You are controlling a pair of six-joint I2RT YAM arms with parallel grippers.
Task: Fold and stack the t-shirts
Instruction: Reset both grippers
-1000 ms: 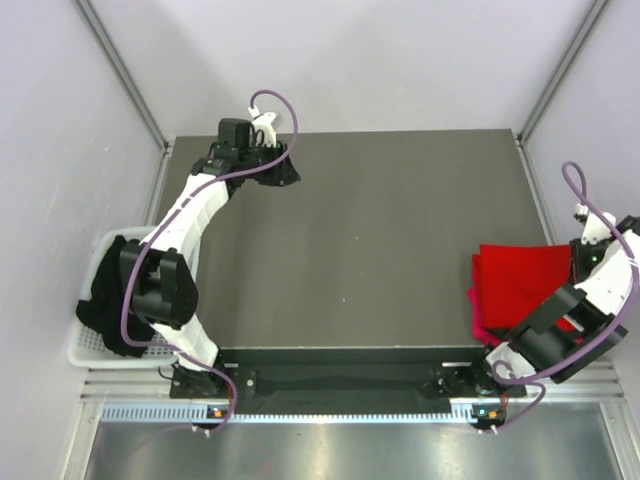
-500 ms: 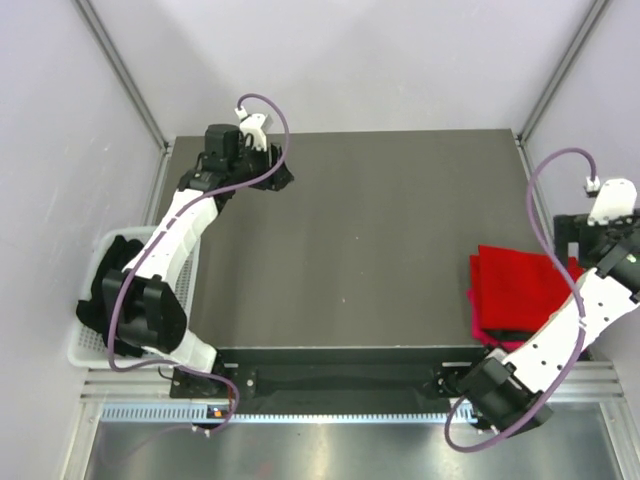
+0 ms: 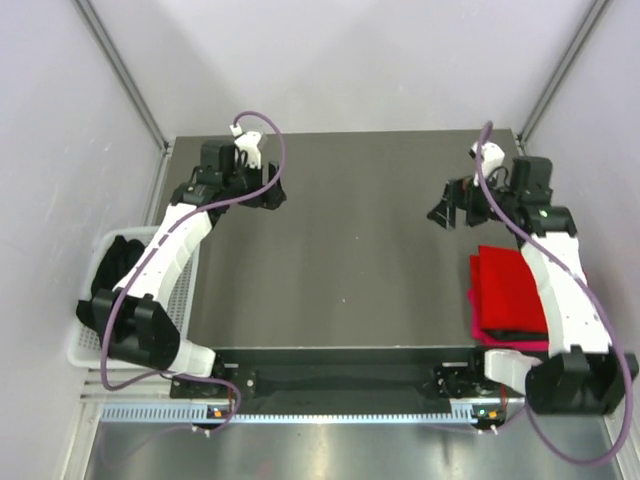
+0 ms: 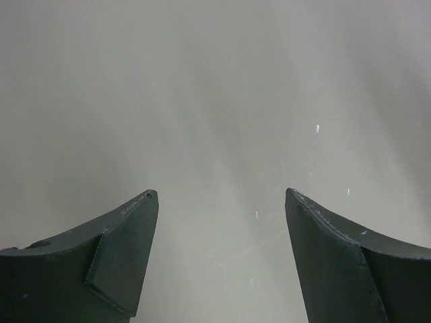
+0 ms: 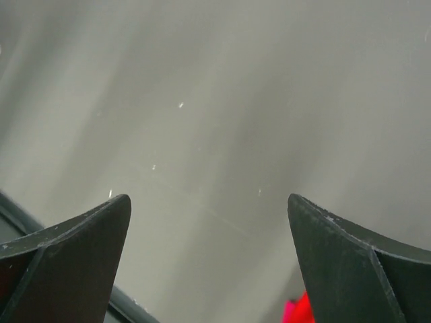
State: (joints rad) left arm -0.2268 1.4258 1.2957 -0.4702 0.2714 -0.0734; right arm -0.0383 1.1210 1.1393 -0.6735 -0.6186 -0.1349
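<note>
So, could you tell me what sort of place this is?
Probably a robot lab cell: plain walls, left arm and right arm bolted to a dark table, folded red t-shirts, a basket of black t-shirts.

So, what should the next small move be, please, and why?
Probably swing the left gripper to the basket for a black shirt: it and the right gripper are open and empty, the red stack lies folded, and black shirts wait there.

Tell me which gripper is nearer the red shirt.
Right. The right gripper hovers open just beyond the red shirt's far edge; the left gripper is across the table, near its far-left corner.
</note>
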